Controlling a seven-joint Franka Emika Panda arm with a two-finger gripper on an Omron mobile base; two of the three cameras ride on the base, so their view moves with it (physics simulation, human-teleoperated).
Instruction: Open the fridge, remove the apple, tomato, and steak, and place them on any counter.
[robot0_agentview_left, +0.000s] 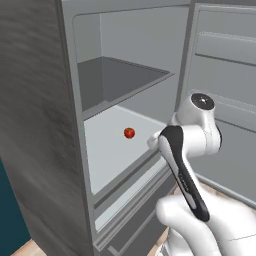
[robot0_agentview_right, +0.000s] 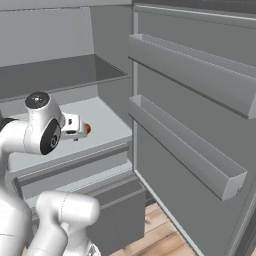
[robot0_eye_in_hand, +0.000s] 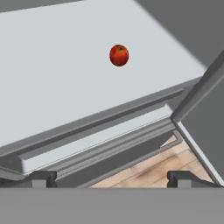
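End effector (robot0_eye_in_hand: 112, 178), jaws spread wide and empty, hangs at the front edge of the open fridge (robot0_agentview_left: 45, 125). One round red fruit (robot0_eye_in_hand: 119, 55), apple or tomato, sits alone on the pale shelf (robot0_eye_in_hand: 57, 83), straight ahead and deeper in.

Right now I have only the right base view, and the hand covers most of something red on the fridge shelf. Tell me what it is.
Observer: A small round red fruit, seen whole in the hand view. I cannot tell whether it is an apple or a tomato.
Operator: Report the jaws.
Observer: The gripper is open, its fingertips wide apart with nothing between them.
Operator: Say whether it touches the fruit.
Observer: No. In the left base view the fruit lies further in on the shelf, apart from the gripper.
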